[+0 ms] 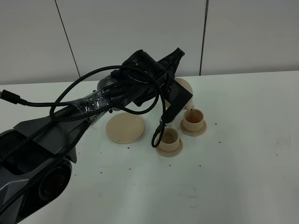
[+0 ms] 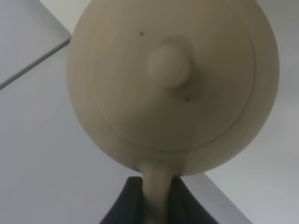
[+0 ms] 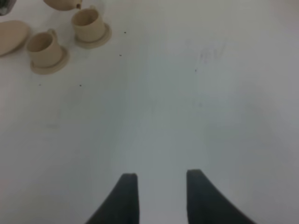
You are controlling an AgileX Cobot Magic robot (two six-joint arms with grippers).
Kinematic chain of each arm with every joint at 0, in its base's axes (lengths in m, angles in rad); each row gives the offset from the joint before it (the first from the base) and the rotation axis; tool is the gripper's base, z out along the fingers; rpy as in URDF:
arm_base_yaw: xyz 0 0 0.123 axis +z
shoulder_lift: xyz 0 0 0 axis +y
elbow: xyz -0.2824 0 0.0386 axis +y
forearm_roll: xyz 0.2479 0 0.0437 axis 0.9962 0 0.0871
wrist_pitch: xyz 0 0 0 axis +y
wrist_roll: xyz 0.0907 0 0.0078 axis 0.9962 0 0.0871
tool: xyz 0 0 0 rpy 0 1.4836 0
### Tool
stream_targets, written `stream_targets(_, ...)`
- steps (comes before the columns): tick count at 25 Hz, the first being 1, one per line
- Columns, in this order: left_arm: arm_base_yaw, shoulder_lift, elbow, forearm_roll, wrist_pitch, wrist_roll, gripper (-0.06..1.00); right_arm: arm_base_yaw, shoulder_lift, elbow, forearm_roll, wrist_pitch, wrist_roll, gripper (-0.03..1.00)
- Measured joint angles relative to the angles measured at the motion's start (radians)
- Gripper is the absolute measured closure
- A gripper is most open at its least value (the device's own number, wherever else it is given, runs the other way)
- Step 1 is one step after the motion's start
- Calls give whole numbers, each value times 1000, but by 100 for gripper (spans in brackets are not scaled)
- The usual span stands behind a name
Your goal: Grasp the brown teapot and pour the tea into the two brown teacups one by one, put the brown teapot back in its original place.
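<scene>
My left gripper (image 1: 177,95) is shut on the loop handle of the brown teapot (image 1: 183,86). The teapot hangs tilted, its spout just over the far teacup (image 1: 193,119). That cup shows dark liquid inside. The near teacup (image 1: 169,140) stands on its small saucer in front of it. In the left wrist view the teapot (image 2: 173,79) fills the frame, lid knob facing me, its handle between the fingers (image 2: 128,200). The wide flat saucer (image 1: 124,129) lies bare. My right gripper (image 3: 159,179) hovers over bare table, jaws apart and holding nothing, with both teacups (image 3: 88,23) (image 3: 44,45) far off.
The left arm and its cables (image 1: 93,105) stretch across the table's left half and hide most of the teapot. The white table (image 1: 243,168) carries small dark specks. A grey panelled wall (image 1: 243,32) stands behind its far edge.
</scene>
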Motion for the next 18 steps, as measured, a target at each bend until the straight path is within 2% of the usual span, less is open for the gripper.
stream_targets(18, -10, 0, 0, 4, -15, 72, 78, 0, 0, 0, 0, 0, 0, 72)
